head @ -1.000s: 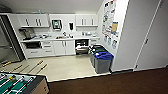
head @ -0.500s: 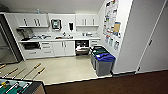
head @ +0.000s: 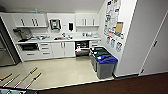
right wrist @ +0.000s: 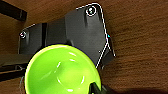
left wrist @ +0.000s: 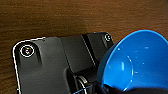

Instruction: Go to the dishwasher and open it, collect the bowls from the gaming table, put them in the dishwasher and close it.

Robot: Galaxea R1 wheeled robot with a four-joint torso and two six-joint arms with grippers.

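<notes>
The dishwasher [head: 82, 48] stands open under the white counter at the far side of the kitchen, its inside dark. In the left wrist view a blue bowl [left wrist: 136, 62] hangs over brown floor, with my left gripper [left wrist: 120, 89] shut on its rim. The right wrist view shows a bright green bowl [right wrist: 62, 71] over the same brown floor, held at its rim by my right gripper [right wrist: 96, 88]. The gaming table is partly in view.
Grey waste bins [head: 103, 62] with blue and green liners stand along the right wall near the dishwasher. Rods with wooden handles [head: 27, 77] of a table-football table stick in at the lower left. A steel fridge [head: 6, 47] is at the left. Pale kitchen floor [head: 62, 71] lies beyond the brown carpet.
The whole head picture has shifted a little: the kitchen sits slightly nearer and less of the table-football table shows at the lower left. Nothing in the kitchen itself has moved.
</notes>
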